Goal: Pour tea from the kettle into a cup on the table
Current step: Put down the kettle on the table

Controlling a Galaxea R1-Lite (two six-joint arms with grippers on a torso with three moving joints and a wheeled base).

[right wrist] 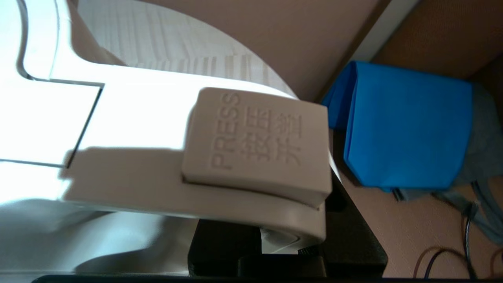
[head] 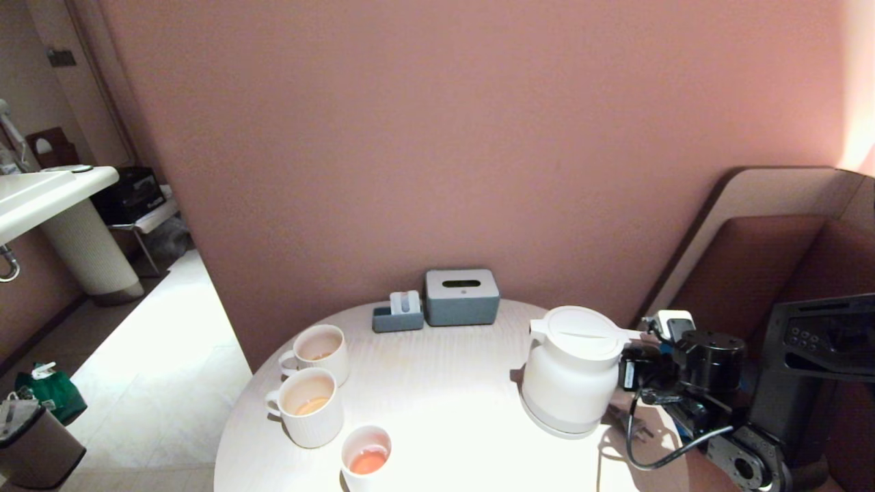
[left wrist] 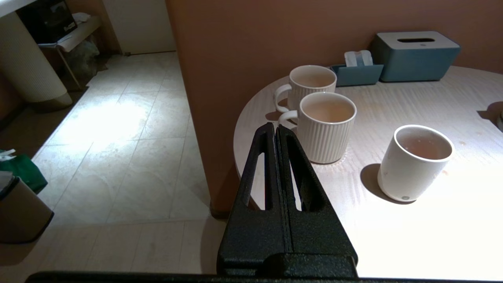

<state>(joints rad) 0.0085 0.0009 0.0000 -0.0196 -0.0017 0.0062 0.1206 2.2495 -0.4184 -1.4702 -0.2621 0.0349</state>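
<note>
— Jaws first: how do they stand?

— Right gripper (head: 632,374) is clamped on the angular loop handle (right wrist: 220,204) of the white rounded electric kettle (head: 571,372); in its wrist view the black fingers (right wrist: 353,243) sit either side of the handle, just under the raised off-white "PRESS" button (right wrist: 257,143). Left gripper (left wrist: 277,135) has its two black fingers pressed flat together, holding nothing, out past the near-left edge of the table.

— And the kettle itself?

— Upright on its round base, on the right side of the round pale wood-grained table (head: 437,383), lid closed, spout facing left.

— Where's the cup?

— Small smooth white handleless cup (head: 366,454) stands at the near edge, well left of the kettle. Orange-brown tea (head: 368,463) lies in its bottom.

— Anything else around?

— Two taller ribbed white mugs with handles: one (head: 307,406) just behind the cup, the other (head: 318,352) just behind that, each with a little brownish liquid inside. Against the pink wall sit a grey-blue tissue box (head: 461,296) and, touching its left side, a small grey-blue tray with white packets (head: 398,313). Beside the table on the right, something bright blue (right wrist: 404,125) shows in the right wrist view; I can't tell what it is.
</note>
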